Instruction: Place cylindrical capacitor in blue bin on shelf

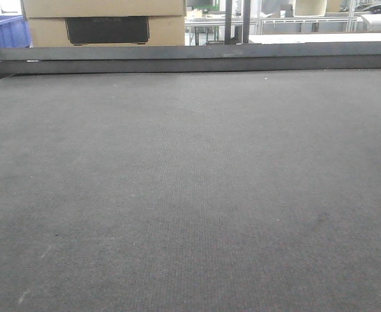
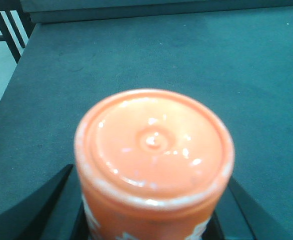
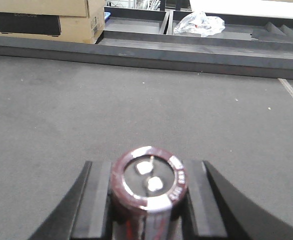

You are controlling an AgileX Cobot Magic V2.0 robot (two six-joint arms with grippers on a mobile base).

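Observation:
The cylindrical capacitor (image 3: 149,180) stands upright between the black fingers of my right gripper (image 3: 147,172), which is shut on it. Its dark maroon sleeve has a silvery stripe, and two metal terminals show on its top. It is held just above the grey mat. My left gripper (image 2: 151,200) is shut on an orange canister (image 2: 154,145) with white markings, whose round top fills the left wrist view. A blue bin (image 1: 2,32) shows in part beyond the table's far left corner. The shelf is out of view. Neither gripper appears in the front view.
The grey mat (image 1: 190,195) covers the table, with a dark raised rail (image 1: 190,58) along its far edge. A cardboard box (image 1: 106,23) stands behind the rail at the left. A crumpled clear plastic bag (image 3: 202,23) lies in a dark tray beyond the rail.

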